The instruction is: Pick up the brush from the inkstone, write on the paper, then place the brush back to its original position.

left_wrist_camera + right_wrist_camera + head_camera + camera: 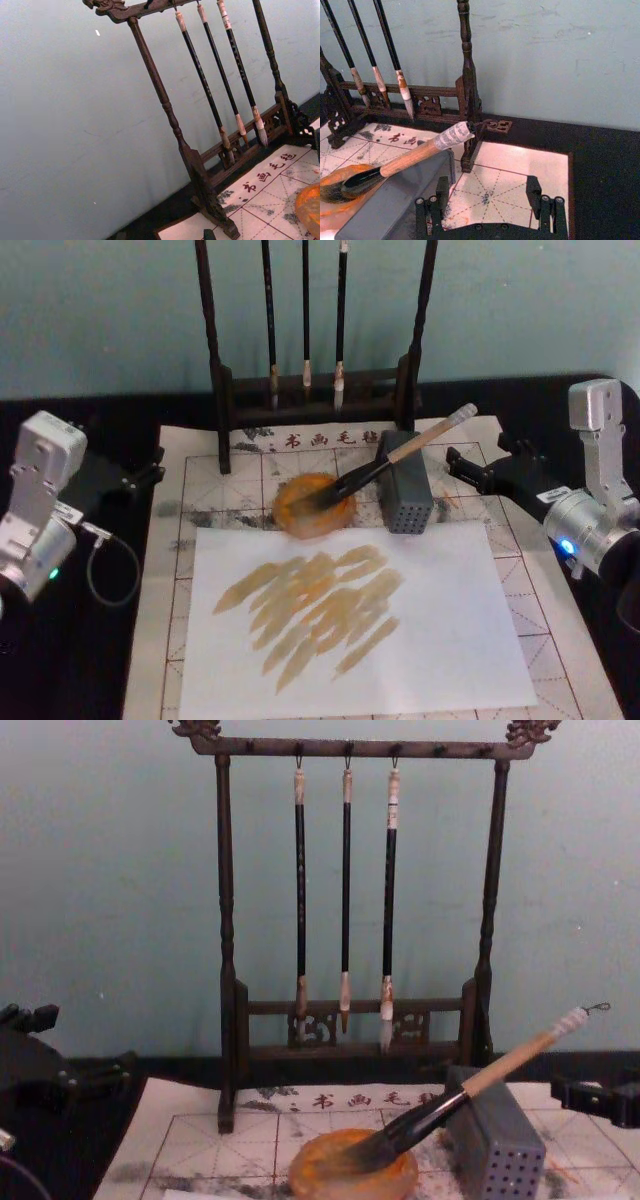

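Observation:
The brush [410, 448] lies slanted, its black bristles in the round orange inkstone [300, 520] and its tan handle propped on a grey perforated block [408, 498]. From the side, the brush [510, 1065] points up to the right over the inkstone [330, 1175]. The red-grid paper [170, 590] covers the table under them. My right gripper [480, 452] hovers just right of the block, open and empty. In the right wrist view the right gripper [490, 202] faces the brush handle [410, 157]. My left gripper [155, 466] sits open at the paper's left edge, well away from the brush.
A plain white sheet [440, 640] with tan brush strokes lies on the grid paper in front of the inkstone. A dark wooden rack [310, 390] with three thin hanging brushes stands behind. A grey cable loop [110, 560] lies by the left arm.

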